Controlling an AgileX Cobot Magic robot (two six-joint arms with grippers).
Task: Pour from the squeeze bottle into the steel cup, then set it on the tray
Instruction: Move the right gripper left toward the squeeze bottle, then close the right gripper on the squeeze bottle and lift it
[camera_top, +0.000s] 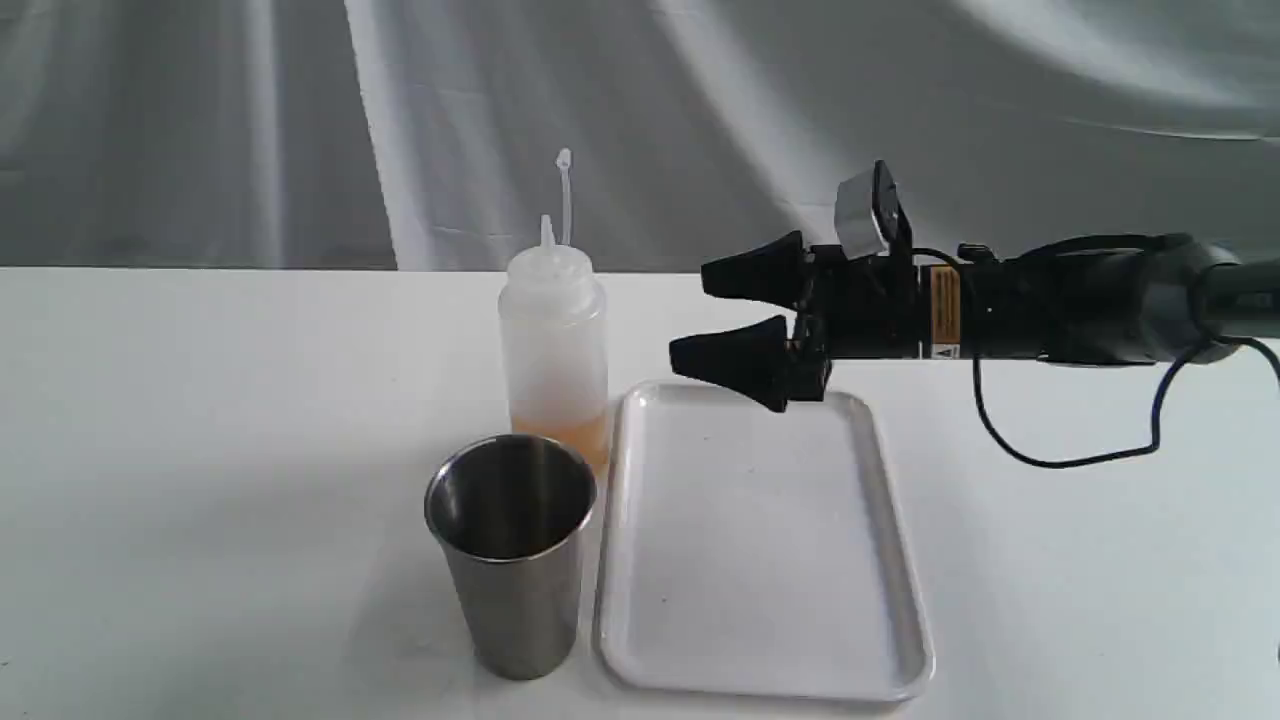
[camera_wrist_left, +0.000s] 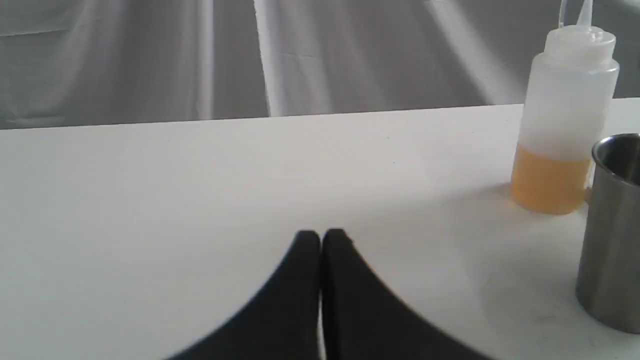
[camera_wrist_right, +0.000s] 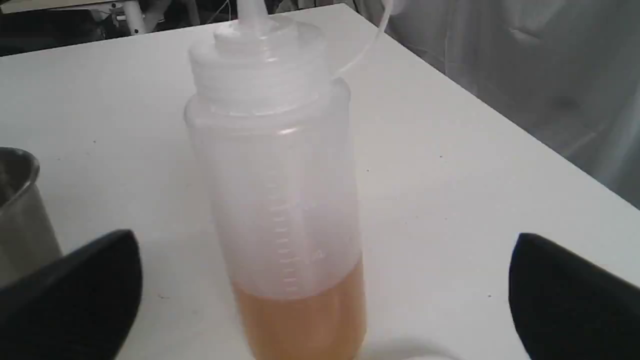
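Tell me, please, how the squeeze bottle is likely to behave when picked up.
The squeeze bottle probably feels light: liquid fills only its bottom. Its plastic wall likely gives when squeezed, possibly spurting from the open nozzle. Tall and narrow, it may tip if nudged high.

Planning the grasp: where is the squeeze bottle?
Exterior view: the squeeze bottle stands upright left of centre, behind the steel cup, by the far-left corner of the tray.

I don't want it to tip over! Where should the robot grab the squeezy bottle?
Grip the squeeze bottle around its straight round middle, sideways from the tray side. The right gripper is there, jaws open; the steel cup blocks the front, and the nozzle is too thin.
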